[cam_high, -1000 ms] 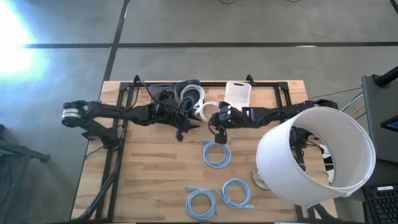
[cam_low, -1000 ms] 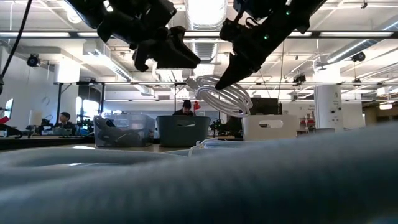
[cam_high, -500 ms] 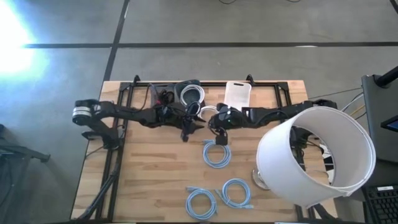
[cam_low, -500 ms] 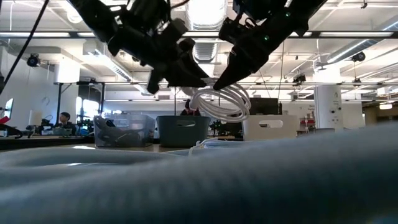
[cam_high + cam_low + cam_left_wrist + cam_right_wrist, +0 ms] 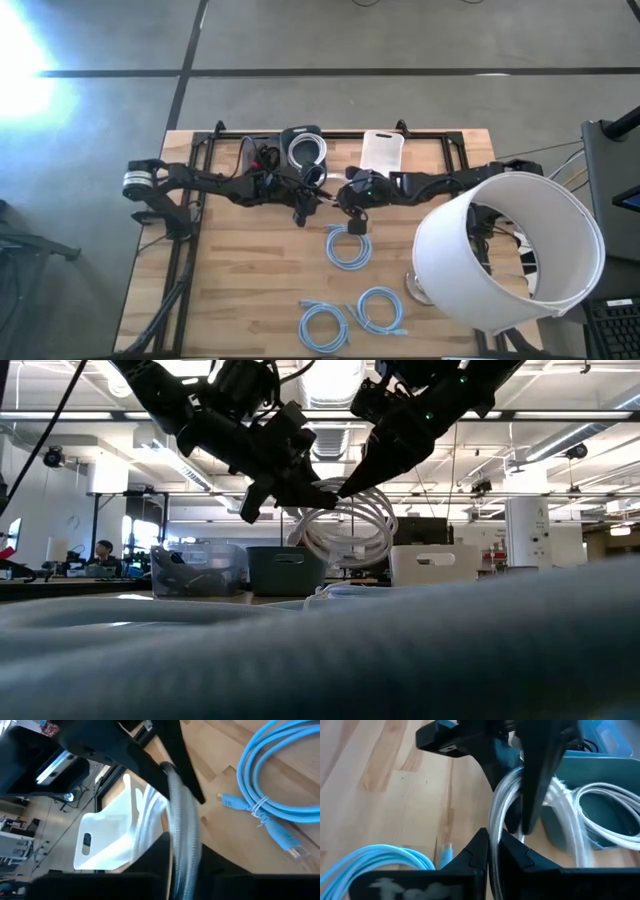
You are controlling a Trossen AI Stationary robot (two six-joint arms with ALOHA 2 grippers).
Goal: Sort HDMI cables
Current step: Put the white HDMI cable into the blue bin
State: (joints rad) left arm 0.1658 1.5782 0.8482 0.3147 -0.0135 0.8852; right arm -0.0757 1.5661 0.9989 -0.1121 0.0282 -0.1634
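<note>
A white HDMI cable coil (image 5: 348, 532) hangs in the air over the middle of the table, between my two grippers. My left gripper (image 5: 316, 496) comes at it from the table's left and is shut on it. My right gripper (image 5: 346, 486) comes from the right and is shut on the same coil. Three light blue HDMI cable coils (image 5: 348, 246), (image 5: 322, 325), (image 5: 380, 308) lie flat on the wood nearer the front edge. Another white cable (image 5: 305, 151) lies in a dark bin. My left gripper pinches the strands at the top of the white coil (image 5: 181, 836) between its two fingers, coming slanting down from the table's left. The coil hangs below, clear of the table. My right gripper pinches the top strands of the same coil (image 5: 495, 822) between its two fingers, close beside the left gripper's fingers (image 5: 535, 780). It comes slanting down from the table's right, and the loops hang slack below it.
Along the far edge stand a clear bin (image 5: 262, 155) with dark cables, a dark bin (image 5: 318, 134) and a white bin (image 5: 382, 150). A big white cylinder (image 5: 505, 255) covers the right front of the table. Bare wood lies at the left front.
My left gripper has moved down and toward the table's right, up to the white coil that my right gripper holds, and has shut on the coil's top. The coil now hangs between both grippers.
</note>
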